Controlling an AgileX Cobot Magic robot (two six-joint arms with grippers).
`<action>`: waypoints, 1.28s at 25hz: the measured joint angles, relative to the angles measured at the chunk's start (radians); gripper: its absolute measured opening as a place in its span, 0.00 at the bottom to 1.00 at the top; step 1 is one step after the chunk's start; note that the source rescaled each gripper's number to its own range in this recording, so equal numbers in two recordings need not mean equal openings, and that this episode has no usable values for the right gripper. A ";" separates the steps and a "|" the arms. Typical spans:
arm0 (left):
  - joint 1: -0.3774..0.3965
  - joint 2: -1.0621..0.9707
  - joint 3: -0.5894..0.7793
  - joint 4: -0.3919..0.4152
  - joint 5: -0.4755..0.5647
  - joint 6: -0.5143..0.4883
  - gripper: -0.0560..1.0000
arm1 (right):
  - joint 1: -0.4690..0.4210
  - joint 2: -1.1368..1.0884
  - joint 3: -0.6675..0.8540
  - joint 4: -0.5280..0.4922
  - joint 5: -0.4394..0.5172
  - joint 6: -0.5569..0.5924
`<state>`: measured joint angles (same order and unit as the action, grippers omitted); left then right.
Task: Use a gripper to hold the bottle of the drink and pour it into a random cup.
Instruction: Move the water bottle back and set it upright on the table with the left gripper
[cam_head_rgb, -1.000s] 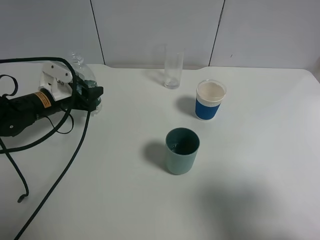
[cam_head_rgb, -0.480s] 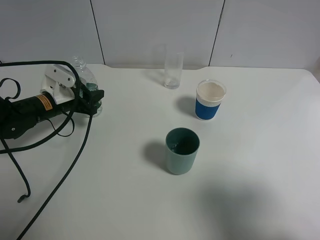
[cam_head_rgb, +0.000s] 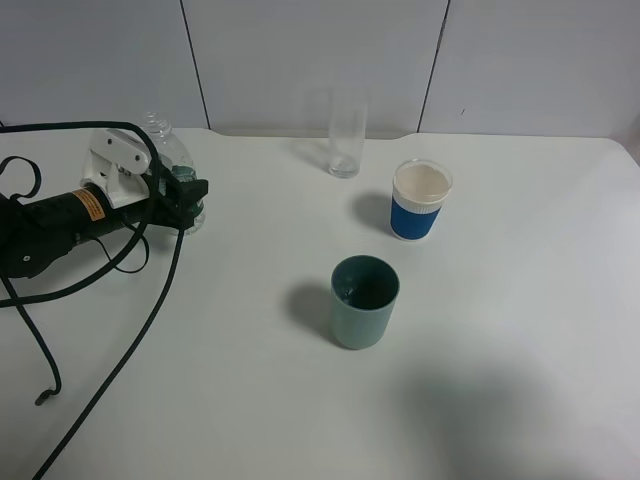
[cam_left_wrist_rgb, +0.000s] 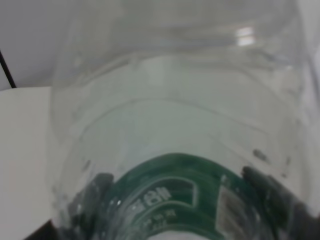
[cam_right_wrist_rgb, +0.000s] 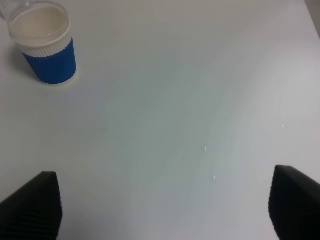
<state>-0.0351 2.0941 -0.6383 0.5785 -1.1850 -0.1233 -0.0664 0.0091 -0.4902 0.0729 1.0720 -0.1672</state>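
On the white table (cam_head_rgb: 500, 350), the teal cup (cam_head_rgb: 364, 301) stands near the middle, well apart from the bottle (cam_head_rgb: 172, 160) at the far left edge. A blue-and-white cup (cam_head_rgb: 420, 200) and a tall clear glass (cam_head_rgb: 347, 138) stand behind the teal cup, toward the wall. Nothing stands between bottle and cup except a black cable (cam_head_rgb: 130, 340) trailing across the table. The left claw (cam_head_rgb: 185, 195) is clamped tight around the bottle's lower body, which stands upright. The bottle's green label (cam_left_wrist_rgb: 175, 195) carries white lettering, too blurred to read. The arm's orange label (cam_head_rgb: 88, 201) is illegible. The right claw (cam_right_wrist_rgb: 162, 200) hangs wide apart, holding nothing.
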 joint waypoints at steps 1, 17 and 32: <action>0.000 0.000 0.000 0.000 -0.004 0.000 0.07 | 0.000 0.000 0.000 0.000 0.000 0.000; 0.000 0.000 0.000 -0.001 -0.024 0.015 0.07 | 0.000 0.000 0.000 0.000 0.000 0.000; 0.000 0.032 -0.002 -0.001 -0.034 0.022 0.07 | 0.000 0.000 0.000 0.000 0.000 0.000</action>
<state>-0.0351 2.1262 -0.6403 0.5778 -1.2191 -0.1010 -0.0664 0.0091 -0.4902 0.0729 1.0720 -0.1672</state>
